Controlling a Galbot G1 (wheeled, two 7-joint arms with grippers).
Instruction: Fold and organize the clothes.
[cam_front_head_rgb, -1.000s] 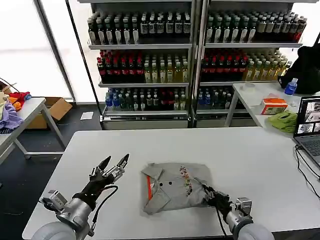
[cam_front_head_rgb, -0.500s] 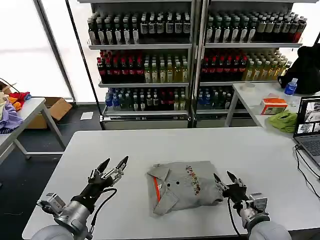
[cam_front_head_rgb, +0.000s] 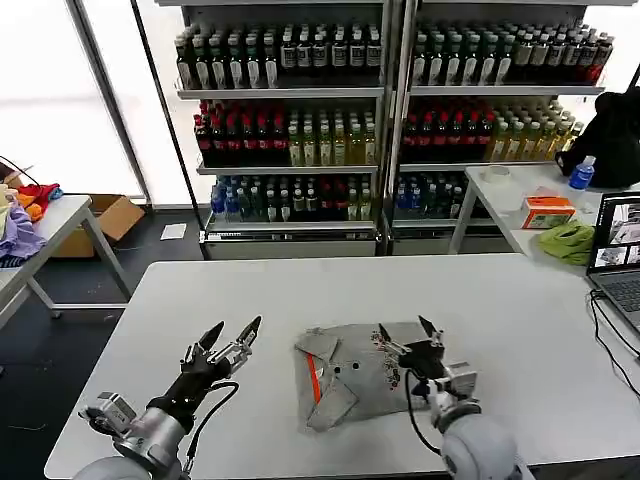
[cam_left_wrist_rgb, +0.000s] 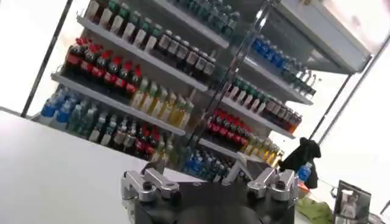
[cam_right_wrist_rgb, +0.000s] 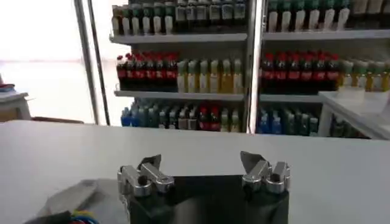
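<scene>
A folded light grey collared shirt (cam_front_head_rgb: 355, 378) with an orange-red stripe and a small multicoloured print lies on the white table (cam_front_head_rgb: 500, 300), near the front middle. My right gripper (cam_front_head_rgb: 408, 335) hovers open above the shirt's right half, fingers spread and pointing up and away. In the right wrist view that gripper (cam_right_wrist_rgb: 201, 162) is open with nothing between its fingers, and a corner of the shirt (cam_right_wrist_rgb: 73, 201) shows beside it. My left gripper (cam_front_head_rgb: 231, 333) stands open above bare table to the left of the shirt. Its wrist view has the left gripper (cam_left_wrist_rgb: 196, 173) open and empty.
A laptop (cam_front_head_rgb: 618, 250) with cables sits at the table's right edge. A side table at the right carries a lime-green cloth (cam_front_head_rgb: 566, 240), an orange box and a bottle. Another table at the left holds purple and orange cloths (cam_front_head_rgb: 20, 215). Drink shelves (cam_front_head_rgb: 380, 120) stand behind.
My right gripper let go of the shirt's right edge, opened, then rose and swung left over the shirt. The shirt slid slightly right. The left gripper barely moved.
</scene>
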